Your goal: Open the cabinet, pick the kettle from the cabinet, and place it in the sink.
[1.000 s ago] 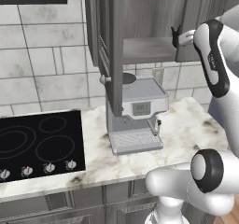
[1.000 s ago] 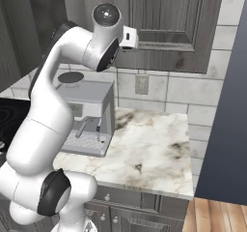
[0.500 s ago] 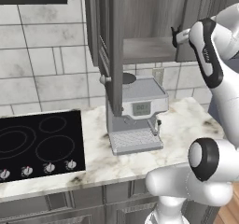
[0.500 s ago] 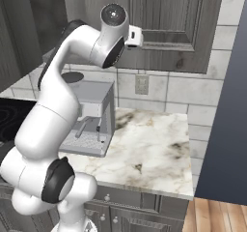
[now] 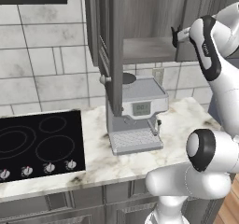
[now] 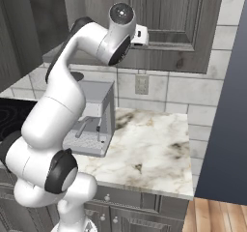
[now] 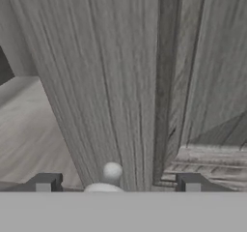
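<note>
The gripper (image 7: 117,183) stands wide, its fingertips (image 7: 44,182) either side of the small round knob (image 7: 112,170) on the right cabinet (image 5: 148,50) door, gripping nothing. Since a second ago the arm's elbow has swung upward; the hand itself has moved forward, toward the right door. The left door hangs open above the coffee machine (image 5: 135,115); the kettle and sink cannot be made out.

The cabinet (image 5: 154,27) stands with its left door (image 5: 109,45) swung out over the coffee machine (image 5: 137,113), leaving the shelf (image 5: 147,50) open to reach from the front. The right door (image 6: 173,23) is shut and blocks that side; the hand (image 7: 116,183), fingers spread, sits close against it with the knob (image 7: 112,170) between them. The desk (image 6: 149,149) right of the machine lies free.
</note>
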Available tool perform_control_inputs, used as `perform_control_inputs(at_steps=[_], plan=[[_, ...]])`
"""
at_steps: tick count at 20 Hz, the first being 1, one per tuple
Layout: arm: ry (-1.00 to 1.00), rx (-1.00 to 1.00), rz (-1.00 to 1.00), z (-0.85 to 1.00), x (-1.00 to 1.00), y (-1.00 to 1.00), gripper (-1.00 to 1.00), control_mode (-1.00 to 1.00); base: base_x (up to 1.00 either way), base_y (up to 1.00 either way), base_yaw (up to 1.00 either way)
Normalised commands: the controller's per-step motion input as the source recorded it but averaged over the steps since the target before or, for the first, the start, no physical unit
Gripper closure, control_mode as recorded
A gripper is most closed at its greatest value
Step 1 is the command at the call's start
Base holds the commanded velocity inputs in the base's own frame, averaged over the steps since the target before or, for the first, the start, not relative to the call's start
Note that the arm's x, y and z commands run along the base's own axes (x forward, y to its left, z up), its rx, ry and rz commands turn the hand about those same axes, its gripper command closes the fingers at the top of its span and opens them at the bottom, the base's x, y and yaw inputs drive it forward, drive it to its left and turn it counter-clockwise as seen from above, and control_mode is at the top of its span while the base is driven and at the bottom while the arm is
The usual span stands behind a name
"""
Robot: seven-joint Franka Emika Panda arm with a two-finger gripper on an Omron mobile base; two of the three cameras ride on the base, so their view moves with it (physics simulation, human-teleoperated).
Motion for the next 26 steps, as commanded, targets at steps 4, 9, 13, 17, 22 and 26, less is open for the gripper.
perform_control_inputs(at_steps=[4, 9, 13, 17, 22, 26], plan=[[0.0, 0.0, 0.0, -0.07, 0.27, 0.12, -1.0, -1.0, 0.0, 0.0, 0.0], [0.0, 0.0, -0.02, -0.09, 0.16, 0.1, -1.0, -1.0, 0.0, 0.0, 0.0], [0.0, 0.0, -0.07, -0.14, 0.12, 0.26, 1.0, -1.0, 0.0, 0.0, 0.0], [0.0, 0.0, -0.11, -0.15, 0.14, 0.28, 1.0, -1.0, 0.0, 0.0, 0.0], [0.01, 0.0, -0.13, -0.13, 0.15, 0.2, 1.0, -1.0, 0.0, 0.0, 0.0], [0.0, 0.0, -0.1, -0.09, 0.11, 0.16, 1.0, -1.0, 0.0, 0.0, 0.0]])
